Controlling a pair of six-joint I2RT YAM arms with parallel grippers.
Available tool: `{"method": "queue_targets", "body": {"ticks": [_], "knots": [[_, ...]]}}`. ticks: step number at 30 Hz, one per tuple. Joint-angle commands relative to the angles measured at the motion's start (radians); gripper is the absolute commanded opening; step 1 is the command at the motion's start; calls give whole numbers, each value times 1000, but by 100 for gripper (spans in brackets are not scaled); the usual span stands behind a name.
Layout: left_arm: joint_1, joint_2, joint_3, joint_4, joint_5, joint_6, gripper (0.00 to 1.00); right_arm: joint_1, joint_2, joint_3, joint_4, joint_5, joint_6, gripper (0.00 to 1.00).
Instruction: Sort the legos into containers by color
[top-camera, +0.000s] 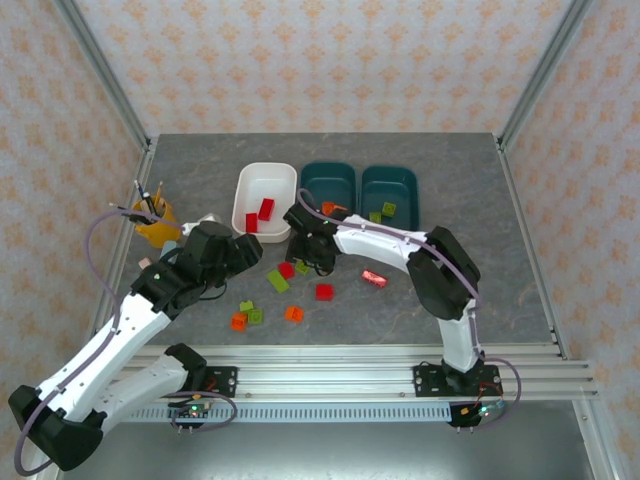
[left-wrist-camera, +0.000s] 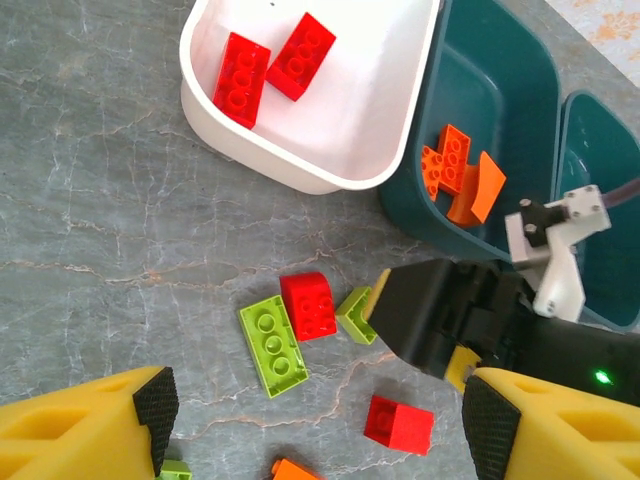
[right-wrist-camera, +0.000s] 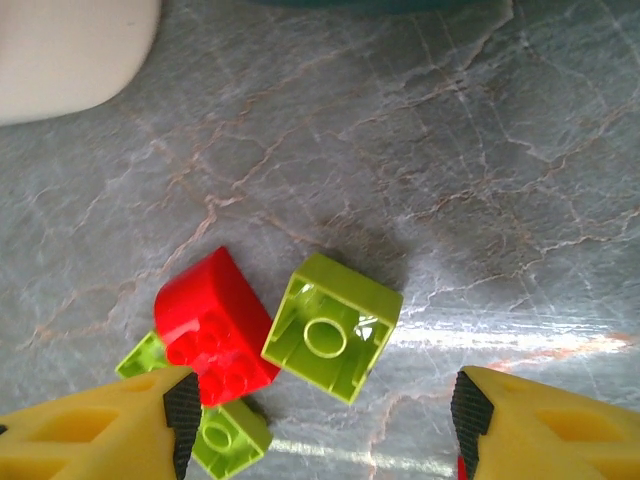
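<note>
Two red legos (left-wrist-camera: 241, 78) lie in the white container (left-wrist-camera: 350, 110), which stands left of two teal containers (top-camera: 328, 180). The nearer teal container (left-wrist-camera: 500, 90) holds orange legos (left-wrist-camera: 450, 160). My left gripper (left-wrist-camera: 322, 415) hangs open above loose legos: a red cube (left-wrist-camera: 398, 423), a lime oblong brick (left-wrist-camera: 273, 346) and a red brick (left-wrist-camera: 308, 305). My right gripper (right-wrist-camera: 326, 415) is open low over an upturned lime square brick (right-wrist-camera: 332, 327), which lies between its fingers beside the red brick (right-wrist-camera: 213, 322). In the top view the left gripper (top-camera: 252, 250) and right gripper (top-camera: 305, 262) are close together.
More legos lie in front of the grippers: a red one (top-camera: 374, 278), orange ones (top-camera: 294, 314) and small green ones (top-camera: 250, 311). A yellow cup of pencils (top-camera: 155, 222) stands at the left. The right gripper's black body (left-wrist-camera: 440, 315) shows at the right side of the left gripper's view.
</note>
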Motion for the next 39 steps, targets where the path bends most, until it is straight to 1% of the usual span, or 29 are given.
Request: {"method": "queue_targets", "body": {"ticks": [1, 3, 7, 10, 15, 22, 24, 28, 31, 33, 36, 39], "knots": [[-12, -32, 7, -44, -35, 28, 79, 17, 46, 60, -38, 62, 106, 68], [-11, -51, 14, -50, -30, 37, 79, 17, 74, 78, -78, 80, 142, 67], [-12, -74, 23, -65, -9, 52, 79, 18, 100, 81, -66, 91, 182, 66], [-11, -92, 26, -75, -2, 53, 79, 17, 128, 108, -80, 114, 200, 63], [-11, -109, 34, -94, 3, 56, 79, 18, 163, 130, -93, 114, 238, 50], [-11, -118, 34, -98, 13, 62, 79, 18, 145, 109, -96, 130, 261, 32], [-11, -118, 33, -90, 19, 62, 79, 19, 124, 101, -97, 139, 260, 29], [-11, -100, 28, -53, 56, 71, 79, 19, 56, 89, -124, 189, 226, 26], [-14, -56, 33, 11, 119, 79, 79, 18, -27, 87, -166, 247, 163, 26], [-35, -5, 54, 62, 146, 88, 79, 7, -95, 84, -205, 292, 114, 26], [-77, 92, 117, 121, 157, 106, 79, -53, -197, 46, -241, 330, 44, 26], [-118, 209, 194, 174, 167, 119, 79, -157, -270, 18, -274, 339, -53, 26]]}}
